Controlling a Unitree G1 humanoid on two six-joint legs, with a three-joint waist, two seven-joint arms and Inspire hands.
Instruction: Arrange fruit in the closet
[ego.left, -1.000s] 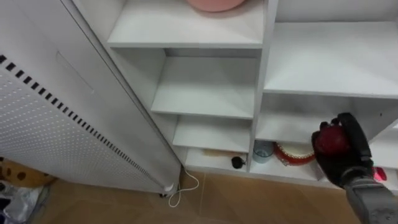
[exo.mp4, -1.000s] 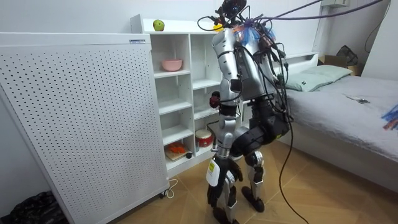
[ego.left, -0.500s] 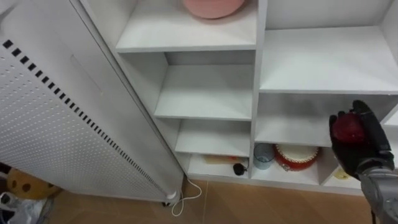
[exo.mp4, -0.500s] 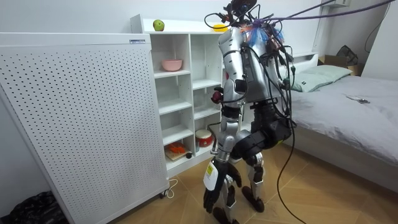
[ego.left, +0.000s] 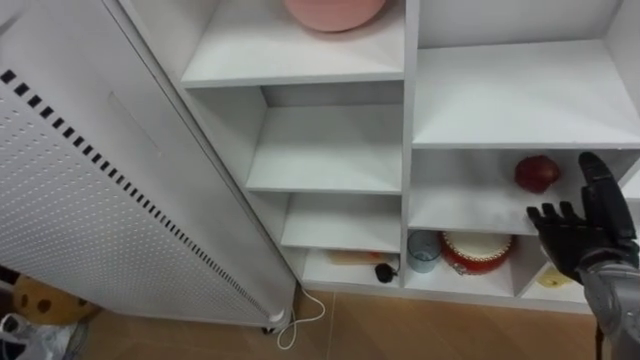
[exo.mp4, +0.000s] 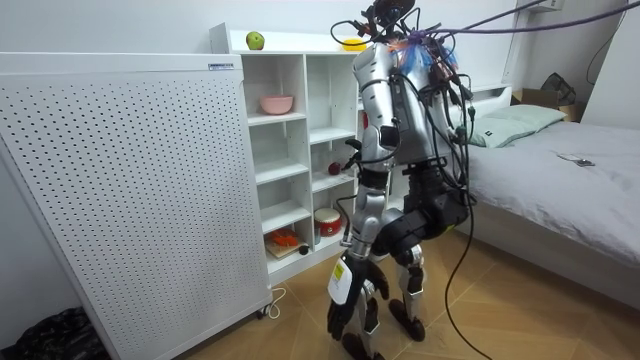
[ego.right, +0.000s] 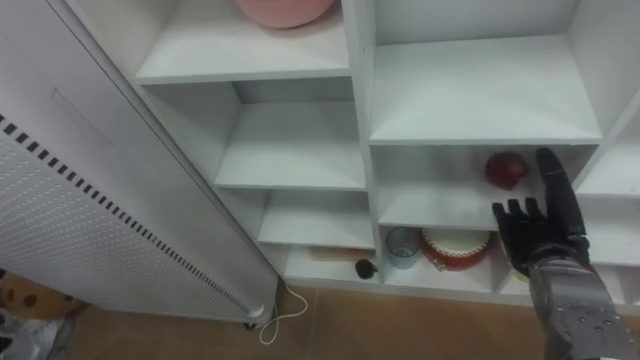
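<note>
Standing with knees bent before the white closet (ego.left: 410, 120), between it and the bed (exo.mp4: 570, 190), the robot held its right hand (ego.left: 578, 238) up at the closet's right column, fingers straight and spread, gripping nothing. The red fruit (ego.left: 537, 173) sat on a shelf in that column, toward the back, in the compartment directly above the one holding a round red tin (ego.left: 476, 248) and a pale blue cup (ego.left: 423, 247). The hand was just beside the fruit, lower and to the right of it in the eye views, and apart from it. The left hand (exo.mp4: 349, 302) hung low by the robot's legs in the room view, its fingers loose and pointing at the floor (exo.mp4: 500, 320), with nothing in them. In the left column a pink bowl (ego.left: 335, 9) stood on the highest shelf the eye views took in, and on the lowest shelf lay a small black thing (ego.left: 381, 270), too small to tell. On the closet's top sat a green apple (exo.mp4: 255, 40) and a yellow thing (exo.mp4: 352, 43). A white perforated panel (ego.left: 70, 190) stood against the closet's left side, and a white cord (ego.left: 300, 308) lay looped on the floor at its foot
</note>
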